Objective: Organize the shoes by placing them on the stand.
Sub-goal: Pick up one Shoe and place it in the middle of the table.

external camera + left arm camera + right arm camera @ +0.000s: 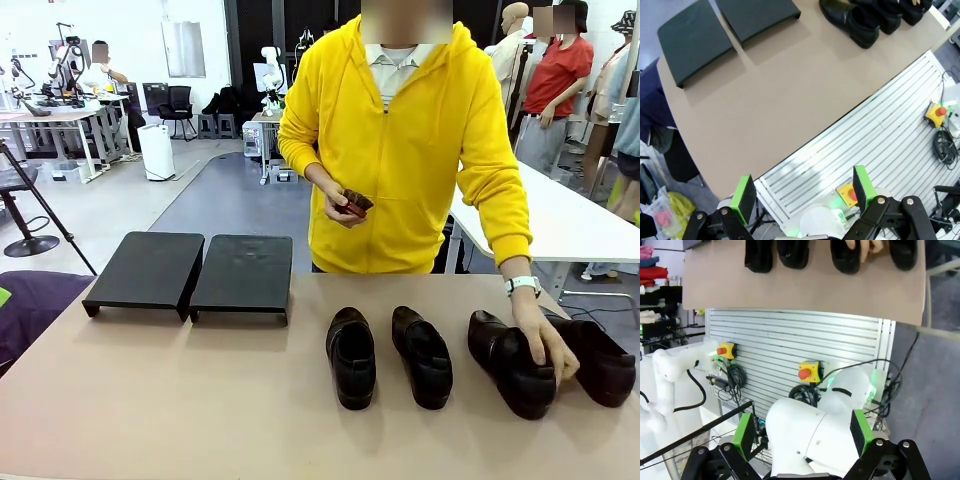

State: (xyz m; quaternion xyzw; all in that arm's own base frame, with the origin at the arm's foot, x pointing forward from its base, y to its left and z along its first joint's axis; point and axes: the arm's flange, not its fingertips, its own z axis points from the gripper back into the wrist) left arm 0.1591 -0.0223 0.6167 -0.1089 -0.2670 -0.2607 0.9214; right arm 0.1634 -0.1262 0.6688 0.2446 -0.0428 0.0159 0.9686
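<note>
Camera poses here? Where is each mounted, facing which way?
Front: fixed between the arms, faces across the table to the person; hand on one of the shoes, stand at left.
Left wrist: high over the near edge, facing down at the table; open left end effector at bottom.
Right wrist: back from the table, facing down at slotted plate and white arm; open right end effector at bottom.
Shared: all show the shoes; front and left wrist show the stand.
</note>
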